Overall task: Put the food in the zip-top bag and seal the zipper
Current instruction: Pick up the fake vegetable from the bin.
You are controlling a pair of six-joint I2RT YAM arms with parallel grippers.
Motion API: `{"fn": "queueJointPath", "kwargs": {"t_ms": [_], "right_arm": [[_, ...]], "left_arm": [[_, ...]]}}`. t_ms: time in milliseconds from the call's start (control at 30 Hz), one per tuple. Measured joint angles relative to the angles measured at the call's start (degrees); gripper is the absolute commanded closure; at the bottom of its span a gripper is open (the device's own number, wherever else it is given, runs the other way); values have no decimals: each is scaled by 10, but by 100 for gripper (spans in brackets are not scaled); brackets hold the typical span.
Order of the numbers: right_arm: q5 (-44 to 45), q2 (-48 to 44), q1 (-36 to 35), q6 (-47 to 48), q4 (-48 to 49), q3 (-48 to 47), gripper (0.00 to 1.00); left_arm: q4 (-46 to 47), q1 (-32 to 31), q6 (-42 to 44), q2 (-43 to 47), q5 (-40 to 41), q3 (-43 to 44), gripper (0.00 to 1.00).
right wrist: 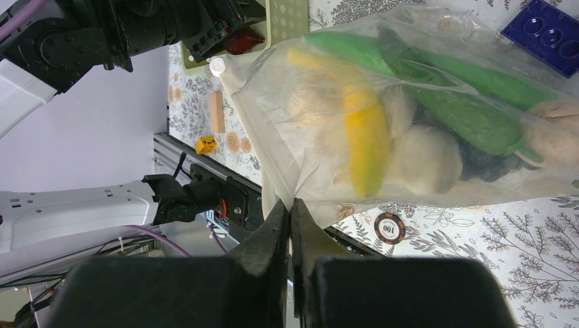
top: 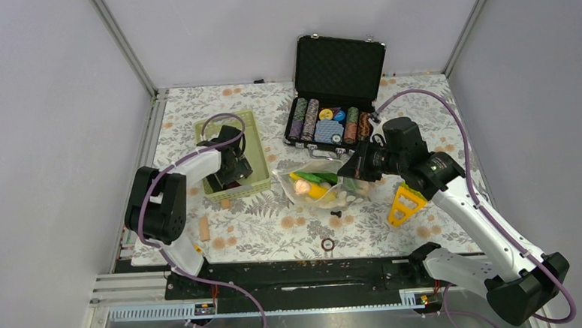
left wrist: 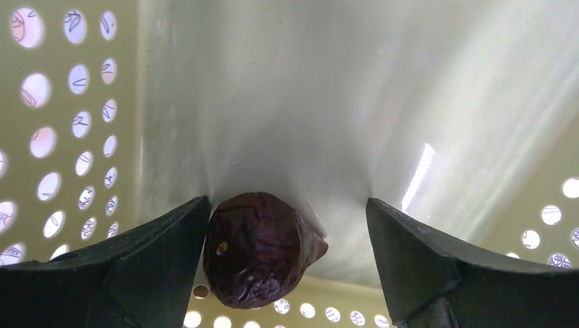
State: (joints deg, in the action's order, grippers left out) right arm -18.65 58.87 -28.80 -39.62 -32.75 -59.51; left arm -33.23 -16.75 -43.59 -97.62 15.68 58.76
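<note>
You are in the loading step, with one piece of food not yet in the bag. Your left gripper (left wrist: pixel 287 205) is down inside the green basket (top: pixel 257 136), jaws spread around a dark purple-red toy piece (left wrist: pixel 256 249) that lies on the basket's floor at its near end. One finger looks to be touching the piece and the other stands well clear, so nothing is gripped yet.

The bag (right wrist: pixel 270 130) lies on the table just beside the basket, on the side toward your right arm. A banana (right wrist: pixel 365 143), long green pieces (right wrist: pixel 471 116) and a pale bulb (right wrist: pixel 423 160) show through its film. Your right gripper (right wrist: pixel 290 205) is at the side of the bag away from the basket, clamped tight. The clear edge runs into its tips, so I judge it is pinching the mouth edge. You cannot make out the zipper strip here.

Next, centre the dark piece between the left jaws and close them until both sides bear on it. It is rounded and glossy, so an off-centre squeeze may pop it out. Then lift it clear of the basket wall and carry it across to the bag's mouth. Sealing comes only after that
</note>
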Motion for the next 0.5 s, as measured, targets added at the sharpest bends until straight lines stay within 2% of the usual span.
{"fn": "queueJointPath", "kwargs": {"t_ms": [67, 167, 400, 500], "right_arm": [[0, 0, 0, 0, 0, 0, 100], [0, 0, 0, 0, 0, 0, 100], [0, 0, 0, 0, 0, 0, 100], [0, 0, 0, 0, 0, 0, 100]], "left_arm": [[1, 0, 0, 0, -9, 0, 17], [5, 0, 0, 2, -18, -7, 25], [5, 0, 0, 12, -33, -17, 66], [4, 1, 0, 16, -45, -17, 74]]}}
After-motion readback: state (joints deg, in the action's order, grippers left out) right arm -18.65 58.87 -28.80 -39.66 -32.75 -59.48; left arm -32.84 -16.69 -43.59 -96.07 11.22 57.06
